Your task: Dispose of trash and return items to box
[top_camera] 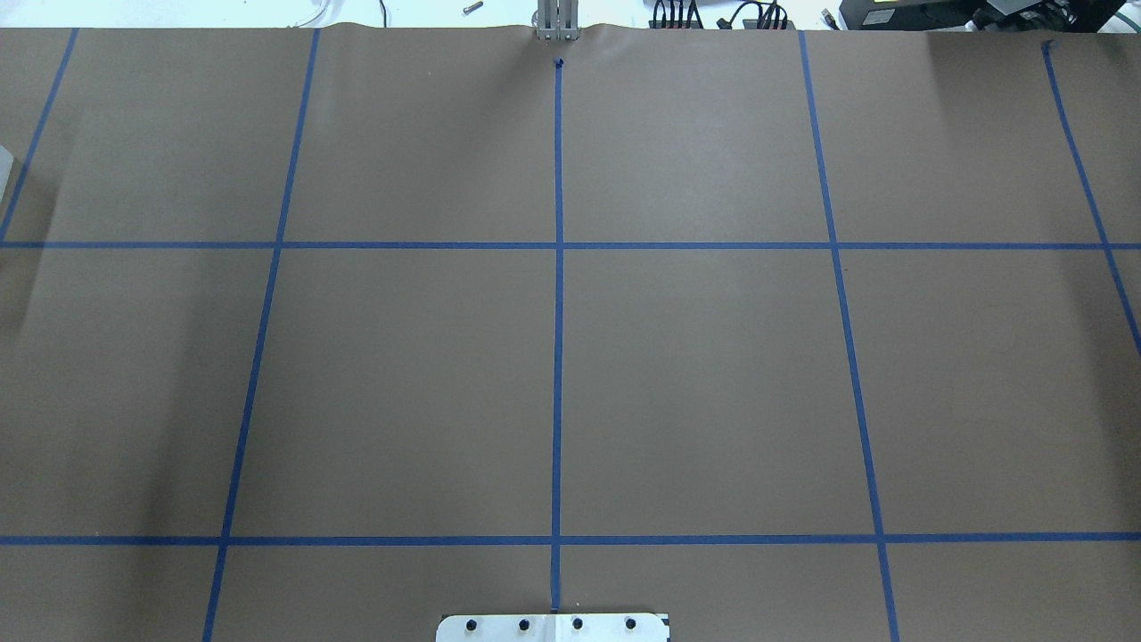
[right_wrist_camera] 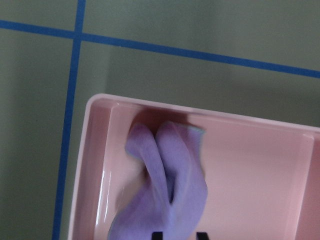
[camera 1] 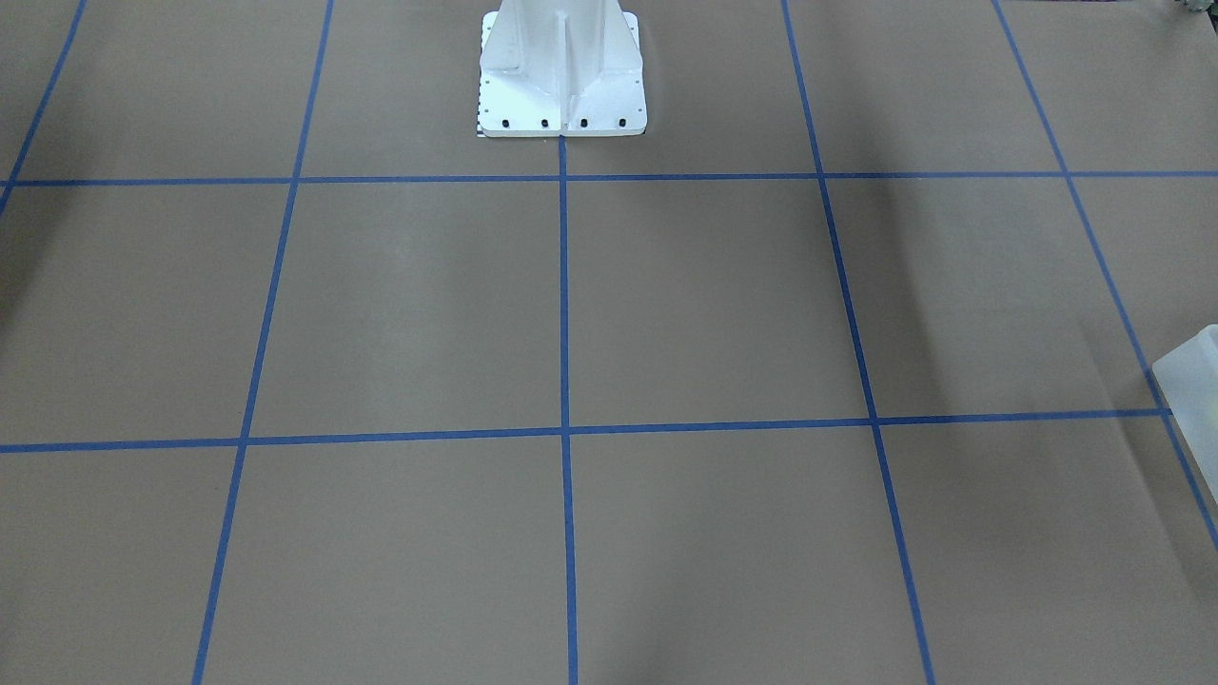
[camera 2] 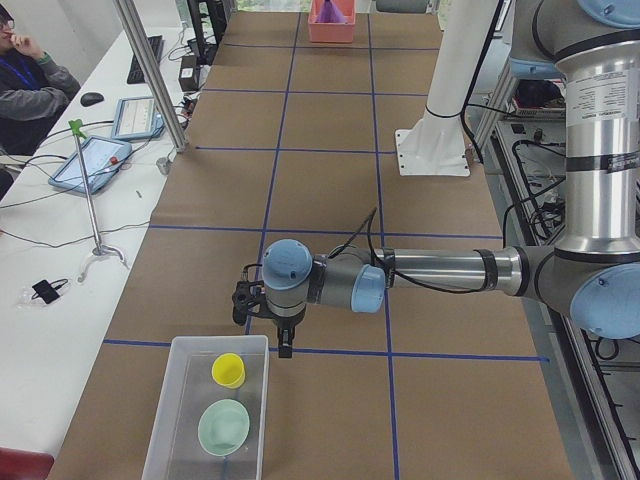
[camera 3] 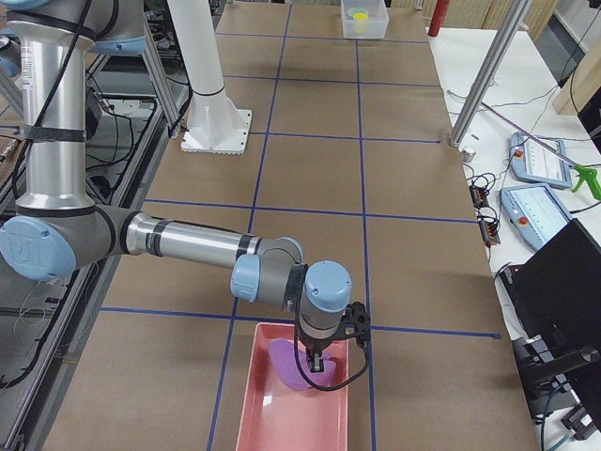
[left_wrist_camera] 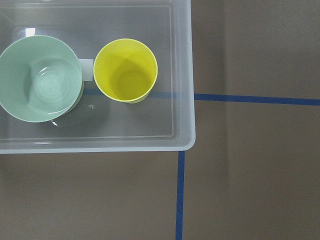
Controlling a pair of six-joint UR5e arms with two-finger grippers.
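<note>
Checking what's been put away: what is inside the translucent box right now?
Inside the box are a yellow cup and a pale green bowl, side by side, both upright and empty. The box floor beneath them is bare.

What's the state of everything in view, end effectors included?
box: lidless, holds cup and bowl.
yellow cup: upright, empty, in the box.
green bowl: upright, empty, in the box.
pink tray: level, cloth over it.
purple cloth: bunched, blurred, over the tray.
left end effector: near the box; open or shut unclear.
right end effector: over the tray, seemingly shut on the cloth.
</note>
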